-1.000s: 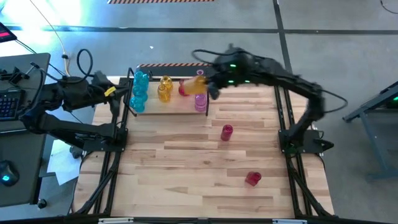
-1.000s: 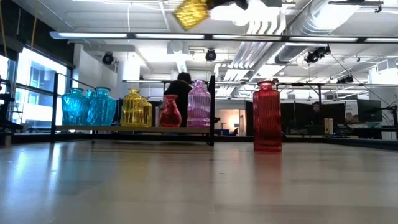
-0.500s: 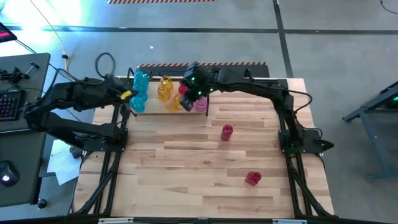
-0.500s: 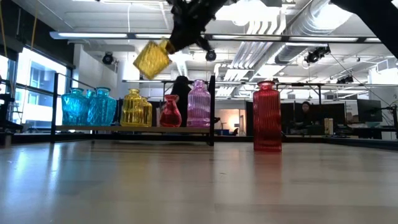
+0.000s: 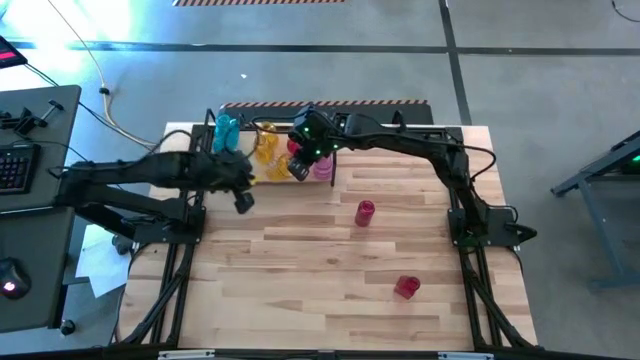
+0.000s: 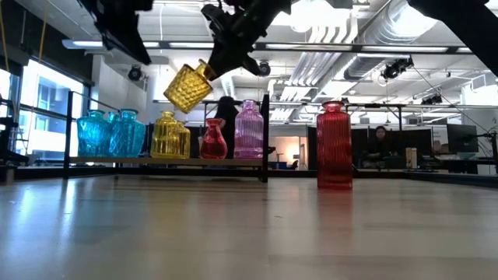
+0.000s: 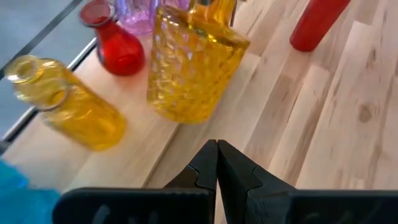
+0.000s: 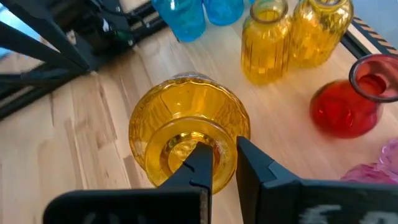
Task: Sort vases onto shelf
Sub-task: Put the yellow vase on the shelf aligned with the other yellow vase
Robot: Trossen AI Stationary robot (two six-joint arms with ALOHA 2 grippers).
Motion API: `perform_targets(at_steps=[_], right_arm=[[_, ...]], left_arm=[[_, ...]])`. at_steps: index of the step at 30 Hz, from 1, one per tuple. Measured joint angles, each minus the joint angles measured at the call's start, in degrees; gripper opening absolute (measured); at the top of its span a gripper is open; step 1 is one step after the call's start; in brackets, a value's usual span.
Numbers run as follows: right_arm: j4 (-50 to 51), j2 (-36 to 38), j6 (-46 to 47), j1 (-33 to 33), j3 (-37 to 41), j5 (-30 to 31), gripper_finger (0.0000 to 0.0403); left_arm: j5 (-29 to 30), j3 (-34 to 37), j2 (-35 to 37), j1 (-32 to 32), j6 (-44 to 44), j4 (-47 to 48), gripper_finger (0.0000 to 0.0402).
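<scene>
Our right gripper (image 8: 222,163) pinches the dimpled amber glass vase (image 6: 187,87) by its rim above the black-rod shelf's (image 6: 265,138) front edge; tilted, it could topple the neighbouring round red glass vase (image 6: 212,141). Left gripper (image 7: 217,163) closed, empty.

The right gripper (image 8: 221,163) has brought the yellow dimpled glass vase (image 6: 187,87) down over the shelf (image 6: 167,161); the left gripper (image 7: 217,163) moved in beside it.
</scene>
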State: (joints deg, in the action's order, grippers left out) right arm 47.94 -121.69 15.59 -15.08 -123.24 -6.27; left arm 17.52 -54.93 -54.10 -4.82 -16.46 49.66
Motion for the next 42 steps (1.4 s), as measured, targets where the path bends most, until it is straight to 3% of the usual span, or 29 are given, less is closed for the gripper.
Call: perform_targets(at_steps=[7, 15, 30, 33, 42], right_arm=[[1.7, 0.0, -0.8, -1.9, 0.0, 0.3, 0.0016], [3.1, -2.3, -2.7, -3.0, 0.0, -0.9, 0.0016], [3.1, -5.2, -4.0, -3.3, 0.0, -2.4, 0.0016], [3.2, -5.2, -3.9, -3.7, 0.0, -3.4, 0.0016], [3.9, -5.3, -4.1, -4.5, 0.0, -3.5, 0.0016]], left_arm=[[-0.1, 6.4, -2.5, 0.0, -0.9, -10.9, 0.0], [0.1, 7.3, -8.0, 0.0, 2.1, -20.6, 0.0], [2.9, 7.3, -19.4, -2.1, 2.1, -21.3, 0.0], [6.0, 7.3, -21.7, -2.5, 2.1, -21.8, 0.0], [6.6, 7.3, -23.3, -3.2, 4.2, -28.7, 0.0]])
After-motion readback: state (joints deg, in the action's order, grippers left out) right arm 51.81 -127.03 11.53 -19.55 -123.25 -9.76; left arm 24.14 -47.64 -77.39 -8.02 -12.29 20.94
